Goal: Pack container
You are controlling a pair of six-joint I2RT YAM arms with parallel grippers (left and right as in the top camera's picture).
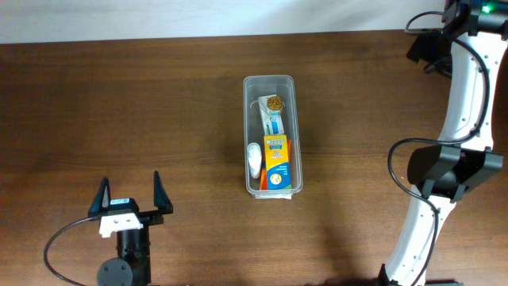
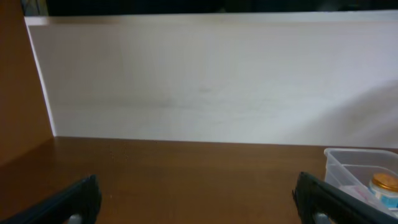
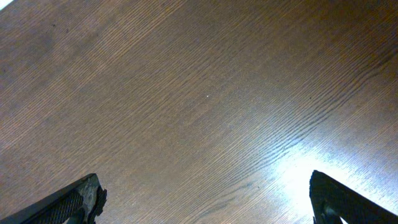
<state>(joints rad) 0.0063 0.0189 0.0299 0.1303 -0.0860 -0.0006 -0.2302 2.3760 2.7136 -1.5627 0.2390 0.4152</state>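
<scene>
The container (image 1: 268, 86), a long clear plastic bin, stands mid-table. Inside it lie an orange and yellow box (image 1: 277, 163), a white and teal pack (image 1: 273, 121) with a gold cap (image 1: 274, 103), and a white tube (image 1: 254, 159). My left gripper (image 1: 130, 181) is open and empty near the front left, well apart from the bin. In the left wrist view that gripper (image 2: 196, 183) frames bare wood, with the container's corner (image 2: 348, 163) at the right edge. My right gripper (image 3: 204, 180) is open over bare wood; overhead shows only its arm (image 1: 464, 87) at the far right.
A pale wall (image 2: 211, 81) rises behind the table's far edge. A brown side panel (image 2: 18, 93) stands at the left in the left wrist view. Bright glare (image 3: 323, 155) lies on the wood under the right gripper.
</scene>
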